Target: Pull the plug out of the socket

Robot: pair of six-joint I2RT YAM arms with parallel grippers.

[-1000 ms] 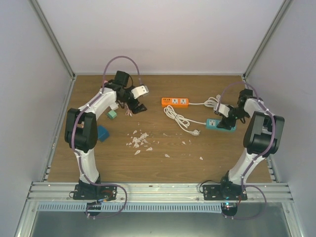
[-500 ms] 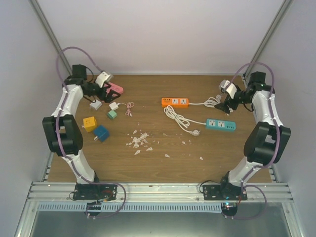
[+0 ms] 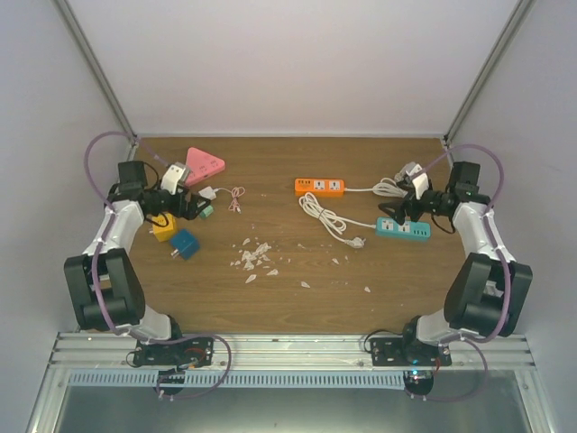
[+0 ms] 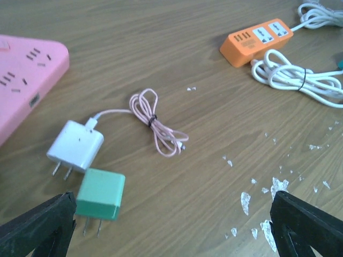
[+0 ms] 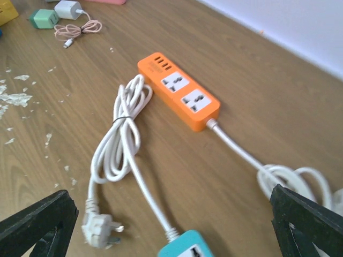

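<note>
A white plug [image 5: 99, 229] lies loose on the table [image 3: 297, 307], prongs in the open, nearer the arm bases than the orange strip [image 5: 179, 92] and slightly to its right. Its bundled cord [image 5: 120, 142] lies just beside the orange strip and runs into a teal strip [image 5: 181, 244], which sits to the right of and nearer than the orange one. The right gripper [image 5: 171, 219] hovers by the teal strip, fingers spread wide with nothing between them. Well left of the orange strip, the left gripper [image 4: 177, 219] gapes equally wide and empty above a white charger [image 4: 75, 145], a green charger [image 4: 100, 194] touching it, and a coiled pink cable [image 4: 158, 123]. A pink strip [image 3: 204, 164] lies far to the left of the orange strip, and white flakes [image 3: 252, 255] are scattered nearer the bases.
</note>
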